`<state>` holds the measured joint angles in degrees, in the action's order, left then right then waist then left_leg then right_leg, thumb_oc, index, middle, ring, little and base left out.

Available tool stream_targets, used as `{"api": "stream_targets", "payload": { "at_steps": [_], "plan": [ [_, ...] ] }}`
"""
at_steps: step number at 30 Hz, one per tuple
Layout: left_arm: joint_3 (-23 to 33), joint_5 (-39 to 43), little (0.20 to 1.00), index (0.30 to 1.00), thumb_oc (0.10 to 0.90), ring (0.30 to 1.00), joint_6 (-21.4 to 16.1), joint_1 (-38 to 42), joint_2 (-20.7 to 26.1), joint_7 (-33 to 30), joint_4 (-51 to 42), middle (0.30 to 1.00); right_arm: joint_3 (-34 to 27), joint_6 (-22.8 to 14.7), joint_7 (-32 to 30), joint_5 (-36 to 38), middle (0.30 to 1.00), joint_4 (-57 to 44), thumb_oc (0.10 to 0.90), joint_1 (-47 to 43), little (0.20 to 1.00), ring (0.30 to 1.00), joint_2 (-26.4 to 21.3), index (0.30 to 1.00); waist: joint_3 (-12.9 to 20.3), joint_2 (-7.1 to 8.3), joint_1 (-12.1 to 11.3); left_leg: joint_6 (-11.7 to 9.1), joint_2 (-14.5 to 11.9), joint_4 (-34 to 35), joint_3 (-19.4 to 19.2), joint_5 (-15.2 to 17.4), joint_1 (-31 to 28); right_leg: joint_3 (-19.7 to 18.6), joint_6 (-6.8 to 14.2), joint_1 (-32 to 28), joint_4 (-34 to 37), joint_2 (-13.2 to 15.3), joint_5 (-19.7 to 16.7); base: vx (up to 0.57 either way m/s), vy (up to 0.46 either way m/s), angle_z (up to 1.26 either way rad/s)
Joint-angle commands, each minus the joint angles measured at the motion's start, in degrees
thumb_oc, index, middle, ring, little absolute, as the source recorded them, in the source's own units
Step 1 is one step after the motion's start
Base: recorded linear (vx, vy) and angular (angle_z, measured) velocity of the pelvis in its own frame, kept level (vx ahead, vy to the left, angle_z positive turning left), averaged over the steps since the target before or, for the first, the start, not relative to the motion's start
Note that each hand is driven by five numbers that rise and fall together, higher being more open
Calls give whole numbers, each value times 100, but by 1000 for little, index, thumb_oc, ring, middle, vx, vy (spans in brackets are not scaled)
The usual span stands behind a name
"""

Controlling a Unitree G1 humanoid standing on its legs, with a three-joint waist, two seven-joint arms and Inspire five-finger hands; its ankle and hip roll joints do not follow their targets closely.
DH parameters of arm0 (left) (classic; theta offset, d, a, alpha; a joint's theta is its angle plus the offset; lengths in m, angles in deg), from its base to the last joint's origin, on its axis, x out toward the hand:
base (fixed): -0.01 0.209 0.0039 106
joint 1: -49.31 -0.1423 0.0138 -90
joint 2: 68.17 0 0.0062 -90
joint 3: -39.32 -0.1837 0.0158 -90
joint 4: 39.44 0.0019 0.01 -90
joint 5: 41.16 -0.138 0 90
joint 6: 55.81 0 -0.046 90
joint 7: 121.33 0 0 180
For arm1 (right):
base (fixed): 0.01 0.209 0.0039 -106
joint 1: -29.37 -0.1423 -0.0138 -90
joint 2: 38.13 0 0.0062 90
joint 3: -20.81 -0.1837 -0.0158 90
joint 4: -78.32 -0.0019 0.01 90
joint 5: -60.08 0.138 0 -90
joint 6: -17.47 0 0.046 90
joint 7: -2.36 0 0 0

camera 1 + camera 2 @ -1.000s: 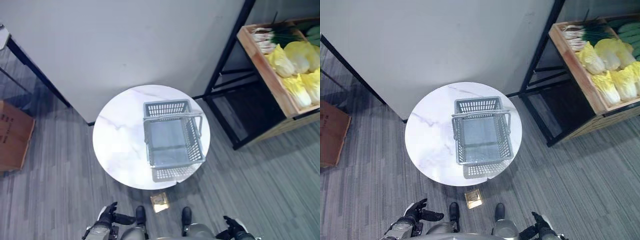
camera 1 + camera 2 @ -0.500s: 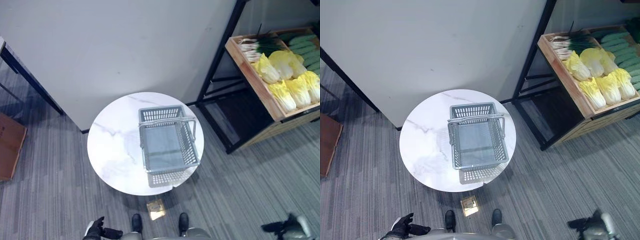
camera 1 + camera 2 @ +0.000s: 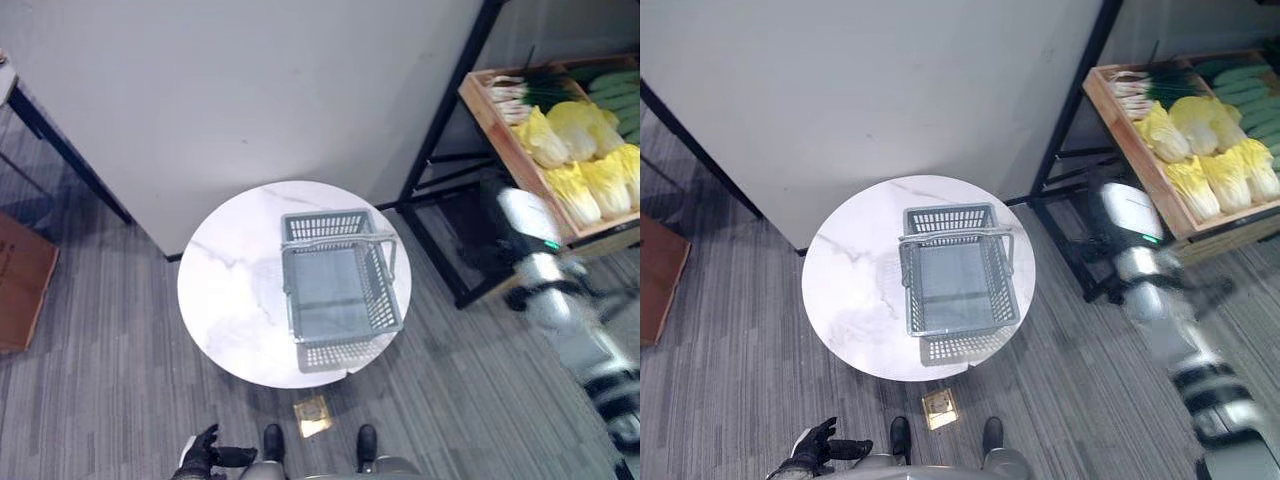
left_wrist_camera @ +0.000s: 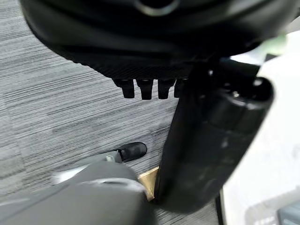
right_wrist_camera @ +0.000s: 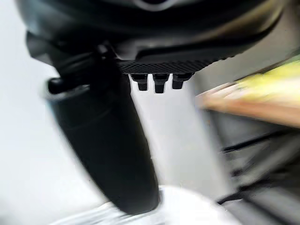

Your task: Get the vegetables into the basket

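Right hand [image 5: 140, 61], fingers relaxed and grasping nothing, is raised near cabbages [image 3: 585, 150] at 2 o'clock of basket [image 3: 340, 290]; left hand [image 3: 205, 452] is hanging released at 7 o'clock.

- Grey plastic basket [image 3: 340, 288]: upright on the round white marble table [image 3: 235, 290], right of centre, empty, its handle lying across the far end.
- Yellow napa cabbages [image 3: 585, 150], green onions [image 3: 530, 90] and cucumbers [image 3: 615, 82]: lying in a wooden crate [image 3: 515, 150] on the right.

Basket [image 3: 340, 293] on round table [image 3: 228, 300]
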<state>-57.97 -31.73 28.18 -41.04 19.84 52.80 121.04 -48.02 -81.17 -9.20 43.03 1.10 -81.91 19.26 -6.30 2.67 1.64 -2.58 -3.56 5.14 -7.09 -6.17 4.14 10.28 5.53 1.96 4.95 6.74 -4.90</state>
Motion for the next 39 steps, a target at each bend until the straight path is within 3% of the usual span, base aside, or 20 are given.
{"api": "stream_targets", "payload": {
  "at_steps": [1,8,16,22,28,29,39],
  "plan": [
    [-103,-129,1000,1000,900,1000,-11,68,202,-1,332,1000,169,-240,135,359,1000,53,900,-1176,1000,1000,8,1000,-79,195,-213,-366,-327,-14,-39,291,-191,-29,643,211,5,560,-465,-21,-14,10],
    [-320,75,1000,1000,900,1000,-54,92,204,-94,298,1000,1396,-98,275,357,1000,1013,900,-2634,1000,1000,347,1000,-234,225,-360,-401,-371,-14,24,207,-49,26,614,291,5,538,-483,-35,-19,10],
    [-396,191,1000,1000,900,1000,-88,191,240,-176,334,1000,1782,40,176,292,1000,1777,900,-3372,1000,1000,755,1000,-343,234,-458,-415,-391,-14,90,137,120,42,589,430,5,505,-507,-12,-6,4],
    [-560,342,1000,1000,900,1000,-148,324,254,-222,295,1000,2236,222,137,-72,1000,2998,900,-3884,1000,1000,899,1000,-467,216,-553,-448,-399,-14,185,59,315,97,577,570,5,496,-523,-1,-3,1],
    [-619,382,1000,1000,900,1000,-155,344,227,-259,290,1000,2249,281,68,-106,1000,3445,900,-3943,1000,1000,1026,1000,-479,201,-575,-447,-410,-14,202,42,364,74,565,627,5,475,-513,4,-4,3],
    [-636,393,1000,1000,900,1000,-155,354,220,-260,274,1000,2255,296,48,-123,300,3519,400,-3946,300,300,1059,300,-487,187,-580,-447,-412,-14,201,42,371,58,563,642,5,471,-511,0,0,0],
    [-713,416,1000,1000,900,1000,-160,394,188,-282,261,1000,2361,347,40,-369,300,3868,400,-3931,300,300,1390,300,-490,153,-612,-437,-392,-14,222,46,378,87,553,625,5,475,-488,0,0,0]
  ]
}}
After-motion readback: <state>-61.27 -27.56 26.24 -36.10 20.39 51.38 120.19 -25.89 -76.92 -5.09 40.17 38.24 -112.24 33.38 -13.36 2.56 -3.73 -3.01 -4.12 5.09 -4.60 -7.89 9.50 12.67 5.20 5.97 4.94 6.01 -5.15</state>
